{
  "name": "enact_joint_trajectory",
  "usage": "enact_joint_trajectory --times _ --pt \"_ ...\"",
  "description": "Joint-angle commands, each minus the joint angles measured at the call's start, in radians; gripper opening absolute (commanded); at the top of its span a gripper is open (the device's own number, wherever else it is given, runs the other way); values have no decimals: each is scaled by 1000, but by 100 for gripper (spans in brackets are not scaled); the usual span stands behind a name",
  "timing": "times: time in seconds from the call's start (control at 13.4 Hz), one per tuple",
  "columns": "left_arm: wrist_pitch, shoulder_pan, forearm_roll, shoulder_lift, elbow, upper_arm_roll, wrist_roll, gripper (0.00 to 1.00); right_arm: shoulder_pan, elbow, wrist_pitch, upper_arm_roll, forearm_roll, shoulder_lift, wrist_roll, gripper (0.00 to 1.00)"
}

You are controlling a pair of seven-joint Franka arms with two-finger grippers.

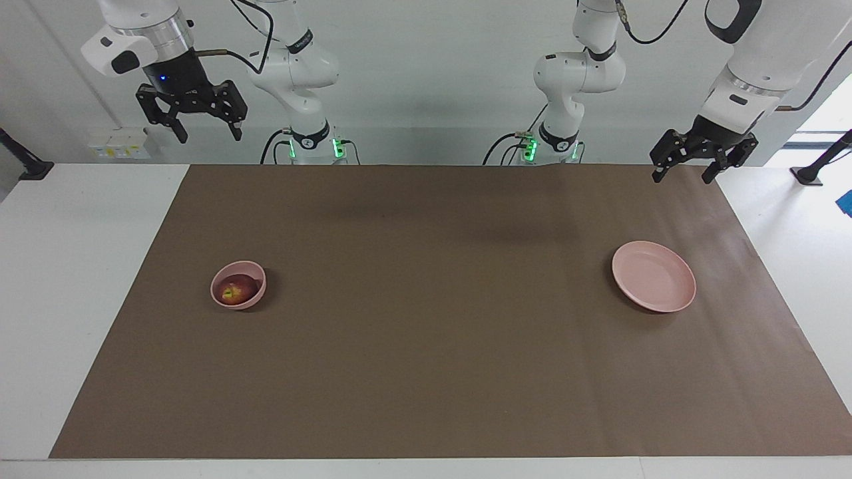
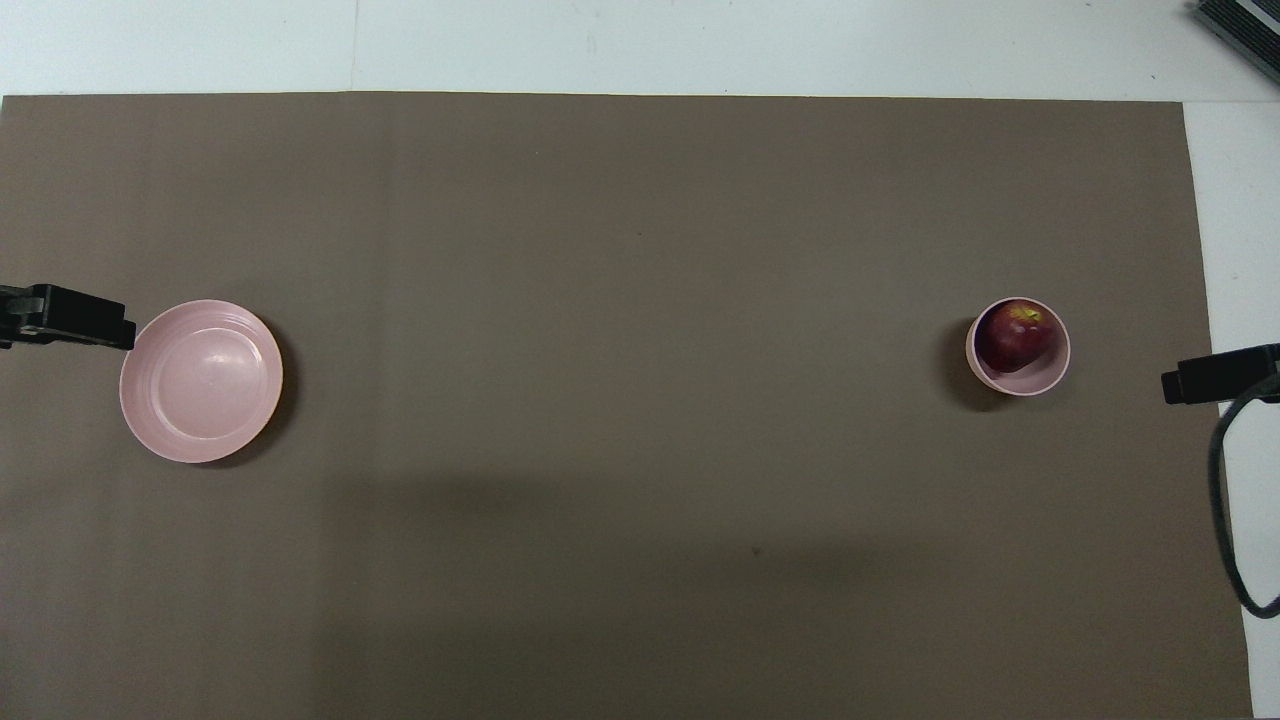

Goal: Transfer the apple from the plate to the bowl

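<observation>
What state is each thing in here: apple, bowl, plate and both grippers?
apple: in the bowl, resting, not held.
bowl: upright on the brown mat, toward the right arm's end, holding the apple.
plate: bare, flat on the mat, toward the left arm's end.
left gripper: open, holding nothing, raised at the mat's edge nearest the robots.
right gripper: open, holding nothing, raised high, clear of the bowl.

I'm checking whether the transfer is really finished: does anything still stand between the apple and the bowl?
Nothing does: the apple already lies inside the bowl, and the plate is bare at the left arm's end. The right gripper and the left gripper both hang open, up by the robots, holding nothing.
</observation>
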Motion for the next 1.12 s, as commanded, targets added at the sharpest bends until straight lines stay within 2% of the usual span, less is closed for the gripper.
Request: enact_joint_trajectory --times 0.0,1.05 --pt "-20 7 -14 -11 4 0 1 100 -5 -46 38 5 -21 -24 -27 100" --pt "-20 7 -14 -11 4 0 1 100 -12 -37 20 2 5 -21 -27 100"
